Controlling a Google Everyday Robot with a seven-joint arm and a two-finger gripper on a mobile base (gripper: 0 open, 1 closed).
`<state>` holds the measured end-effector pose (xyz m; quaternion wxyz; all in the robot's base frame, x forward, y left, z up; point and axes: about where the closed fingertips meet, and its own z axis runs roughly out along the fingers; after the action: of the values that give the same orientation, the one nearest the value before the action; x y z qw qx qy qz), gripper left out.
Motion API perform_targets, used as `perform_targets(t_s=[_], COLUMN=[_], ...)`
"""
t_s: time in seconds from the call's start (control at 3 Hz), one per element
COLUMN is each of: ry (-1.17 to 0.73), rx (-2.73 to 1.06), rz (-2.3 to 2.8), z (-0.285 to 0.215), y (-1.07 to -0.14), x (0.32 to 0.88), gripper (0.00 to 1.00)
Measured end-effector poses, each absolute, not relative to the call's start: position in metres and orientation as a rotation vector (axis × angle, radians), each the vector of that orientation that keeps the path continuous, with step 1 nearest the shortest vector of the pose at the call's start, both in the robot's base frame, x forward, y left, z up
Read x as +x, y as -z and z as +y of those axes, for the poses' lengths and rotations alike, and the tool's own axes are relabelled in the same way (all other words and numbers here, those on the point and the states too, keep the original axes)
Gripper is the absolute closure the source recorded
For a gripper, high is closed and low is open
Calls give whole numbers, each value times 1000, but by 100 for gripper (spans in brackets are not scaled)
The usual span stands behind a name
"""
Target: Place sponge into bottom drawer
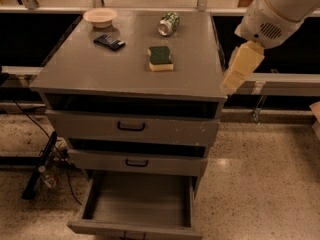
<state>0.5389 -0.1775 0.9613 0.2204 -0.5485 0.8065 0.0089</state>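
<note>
The sponge (160,58), dark green on top with a pale yellow base, lies flat on the grey cabinet top (100,69), right of its middle. The bottom drawer (136,200) is pulled open below the cabinet, and its tray holds nothing. My gripper (231,82) hangs from the white arm (277,9) at the right, just off the cabinet's right edge well above top height. It is to the right of the sponge, apart from it, and holds nothing that I can see.
A green can (169,23) lies on its side at the back of the top. A pale bowl (100,16) and a flat black packet (109,42) sit at the back left. Two upper drawers (131,126) with black handles are closed. Cables and a black bar (39,165) lie on the floor at left.
</note>
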Motion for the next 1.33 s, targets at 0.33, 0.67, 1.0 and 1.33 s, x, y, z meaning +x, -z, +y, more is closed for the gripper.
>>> perform_targets(t_s=[0.33,0.67,1.0,1.33], ry=[-100,-112,-110,-32], rx=[-1448,-1431,-1401,-1312], rz=[2282,2289,2290,2314], z=[-168,-166,-165,-157], y=[-954,-953,-951,-944], x=[571,579,583,603], gripper=[0,0,0,0])
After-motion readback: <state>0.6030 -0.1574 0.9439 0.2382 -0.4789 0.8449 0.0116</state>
